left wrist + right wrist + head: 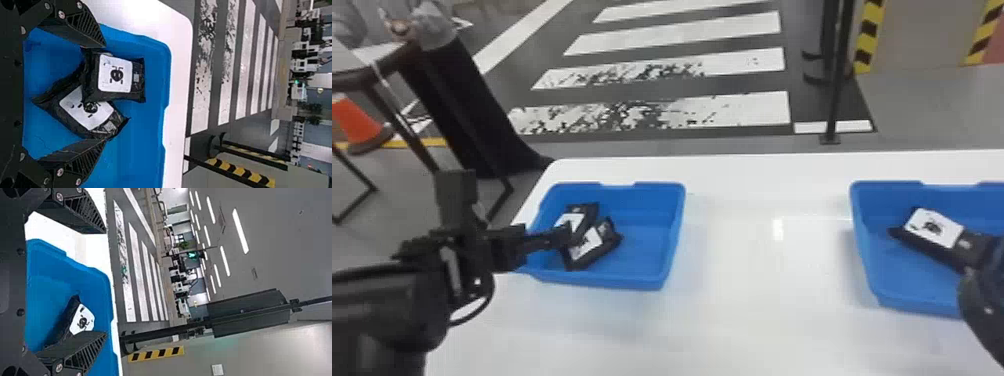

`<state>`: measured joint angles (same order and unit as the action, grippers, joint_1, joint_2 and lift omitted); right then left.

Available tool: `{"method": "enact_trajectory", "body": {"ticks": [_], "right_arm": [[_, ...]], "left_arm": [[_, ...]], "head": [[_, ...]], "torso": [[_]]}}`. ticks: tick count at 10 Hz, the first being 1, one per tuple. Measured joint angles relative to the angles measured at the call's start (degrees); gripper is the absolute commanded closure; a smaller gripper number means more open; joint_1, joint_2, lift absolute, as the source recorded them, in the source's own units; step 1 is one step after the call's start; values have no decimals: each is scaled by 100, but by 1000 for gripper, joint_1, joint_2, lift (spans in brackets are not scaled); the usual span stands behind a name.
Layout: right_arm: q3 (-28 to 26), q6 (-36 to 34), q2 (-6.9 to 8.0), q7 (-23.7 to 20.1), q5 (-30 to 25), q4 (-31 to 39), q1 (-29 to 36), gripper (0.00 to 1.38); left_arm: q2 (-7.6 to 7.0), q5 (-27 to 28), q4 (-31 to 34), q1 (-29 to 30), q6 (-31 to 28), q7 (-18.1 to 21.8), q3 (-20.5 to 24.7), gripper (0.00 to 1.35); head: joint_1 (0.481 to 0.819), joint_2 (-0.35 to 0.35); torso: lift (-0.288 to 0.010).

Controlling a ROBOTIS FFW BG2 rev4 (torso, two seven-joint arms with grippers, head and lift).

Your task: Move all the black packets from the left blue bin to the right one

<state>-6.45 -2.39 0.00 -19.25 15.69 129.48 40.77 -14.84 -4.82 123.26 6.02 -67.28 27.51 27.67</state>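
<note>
Left end effector (104, 93) is hanging wide open at left blue bin's (652, 240) nine o'clock — maybe for grabbing a black packet (135, 88); right end effector (105, 282) is hanging open too.

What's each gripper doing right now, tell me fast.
Left gripper: open, holding nothing.
Right gripper: open, holding nothing.

- I see the table (757, 310) bright, almost washed-out white, in the head view.
- A small glare patch (778, 229) sits between the left bin (674, 235) and right bin (859, 240).
- I get only faint, soft shadow below the left bin.
- My right wrist view catches lit ceiling lights (240, 231) in rows.
</note>
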Motion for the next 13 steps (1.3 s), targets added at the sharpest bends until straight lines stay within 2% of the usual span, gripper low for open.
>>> {"method": "enact_trajectory", "body": {"ticks": [4, 9, 10, 11, 12, 13], "right_arm": [[42, -126, 0, -9, 119, -40, -10, 125], [74, -220, 0, -33, 280, -119, -42, 125], [74, -233, 0, -41, 325, -144, -46, 127], [73, -239, 0, -44, 351, -155, -52, 127], [73, -251, 0, -44, 367, -161, -55, 127], [73, -262, 0, -47, 396, -168, -56, 128]], "left_arm": [[-98, 158, -957, -740, -839, -23, -497, 200], [-125, 301, -1947, -1587, -1497, -198, -895, 211], [-122, 296, -2126, -1677, -1549, -230, -937, 302], [-119, 291, -2321, -1777, -1525, -242, -968, 596], [-121, 286, -2520, -1883, -1460, -252, -992, 828], [-123, 275, -2694, -1972, -1432, -265, -1000, 817]], "head": [[695, 275], [695, 261], [695, 259], [695, 257], [695, 255], [695, 254]], "torso": [[-185], [-185], [-185], [-185], [-185], [-185]]}}
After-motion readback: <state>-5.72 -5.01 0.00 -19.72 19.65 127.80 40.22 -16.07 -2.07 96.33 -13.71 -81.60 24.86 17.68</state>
